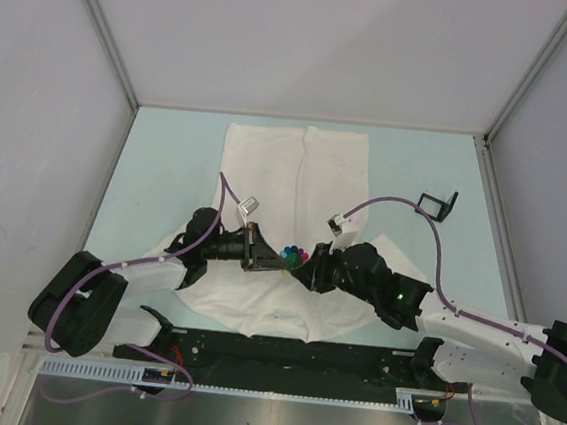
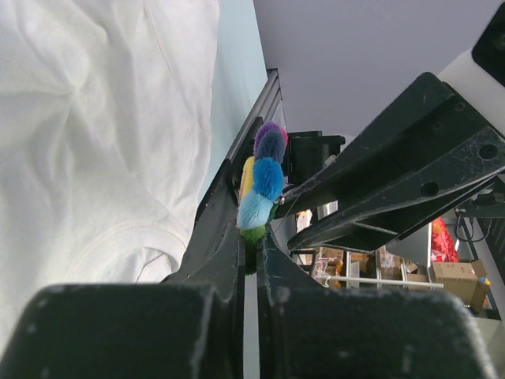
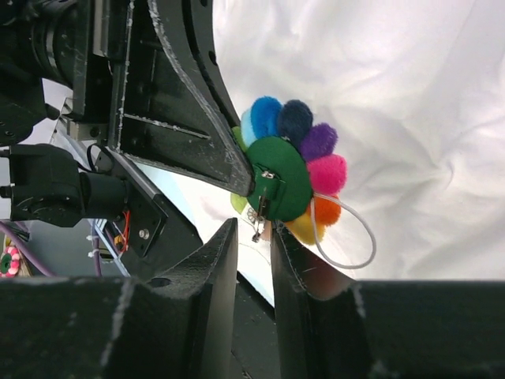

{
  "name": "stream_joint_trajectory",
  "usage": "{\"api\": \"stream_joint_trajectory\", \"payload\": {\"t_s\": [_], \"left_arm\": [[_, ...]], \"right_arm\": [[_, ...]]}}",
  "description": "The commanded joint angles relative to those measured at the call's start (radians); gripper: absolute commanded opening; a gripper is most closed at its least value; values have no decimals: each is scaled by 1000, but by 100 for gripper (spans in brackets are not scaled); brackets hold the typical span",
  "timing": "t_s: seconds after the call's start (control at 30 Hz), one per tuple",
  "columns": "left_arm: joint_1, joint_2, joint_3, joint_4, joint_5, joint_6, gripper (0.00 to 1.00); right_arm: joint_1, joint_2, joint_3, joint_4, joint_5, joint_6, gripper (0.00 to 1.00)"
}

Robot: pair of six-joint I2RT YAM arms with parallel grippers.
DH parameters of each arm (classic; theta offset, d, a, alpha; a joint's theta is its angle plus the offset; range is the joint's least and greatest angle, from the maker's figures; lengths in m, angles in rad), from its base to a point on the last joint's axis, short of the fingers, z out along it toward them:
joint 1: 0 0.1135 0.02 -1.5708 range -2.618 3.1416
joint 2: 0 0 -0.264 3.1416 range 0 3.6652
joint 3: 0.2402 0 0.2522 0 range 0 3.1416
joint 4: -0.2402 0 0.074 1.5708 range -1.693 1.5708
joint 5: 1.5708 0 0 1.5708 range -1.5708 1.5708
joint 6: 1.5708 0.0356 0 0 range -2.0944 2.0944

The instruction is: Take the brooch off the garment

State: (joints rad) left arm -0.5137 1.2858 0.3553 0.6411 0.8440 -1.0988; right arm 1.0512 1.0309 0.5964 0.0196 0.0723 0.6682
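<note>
The white garment (image 1: 297, 174) lies flat on the table, filling the left of the left wrist view (image 2: 95, 118). The brooch (image 1: 294, 255), a flower of coloured pompom petals, hangs just above it between both grippers. My left gripper (image 1: 277, 256) is shut on the brooch's green edge (image 2: 254, 234). The right wrist view shows the brooch's back (image 3: 278, 175): green felt with a metal pin clasp (image 3: 260, 207), the garment (image 3: 410, 95) behind it. My right gripper (image 3: 254, 230) stands narrowly open, the clasp's end hanging at the mouth of the gap.
A thin white cord loop (image 3: 353, 237) hangs from the brooch. A small black bracket (image 1: 438, 204) sits on the table at the right. The black base rail (image 1: 280, 353) runs along the near edge. Grey walls enclose the table.
</note>
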Motion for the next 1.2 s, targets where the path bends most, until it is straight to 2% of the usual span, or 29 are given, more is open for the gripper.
{"api": "stream_joint_trajectory", "payload": {"t_s": [0.0, 0.2, 0.37, 0.5, 1.0, 1.07, 1.1, 1.17], "left_arm": [[1, -29, 19, 22, 3, 2, 0], [1, -34, 22, 22, 6, -4, 1], [0, -40, 20, 9, 7, 2, 0], [0, -39, 22, 2, 10, 2, 0], [-2, -45, 27, -4, 15, 2, 0], [-3, -46, 28, -4, 15, 2, 0], [-3, -45, 30, -4, 17, 4, 0], [-2, -36, 30, -3, 23, 10, 0]], "right_arm": [[21, 12, 51, 36, 46, -25, 27], [27, 37, 63, 36, 58, -25, 22], [36, 44, 69, 31, 78, -27, 7], [41, 44, 74, 26, 99, -28, 0], [53, 70, 105, 26, 126, -47, 0], [52, 63, 106, 17, 130, -47, 5], [53, 49, 105, 8, 129, -47, 15], [53, 32, 105, -13, 123, -47, 26]]}}
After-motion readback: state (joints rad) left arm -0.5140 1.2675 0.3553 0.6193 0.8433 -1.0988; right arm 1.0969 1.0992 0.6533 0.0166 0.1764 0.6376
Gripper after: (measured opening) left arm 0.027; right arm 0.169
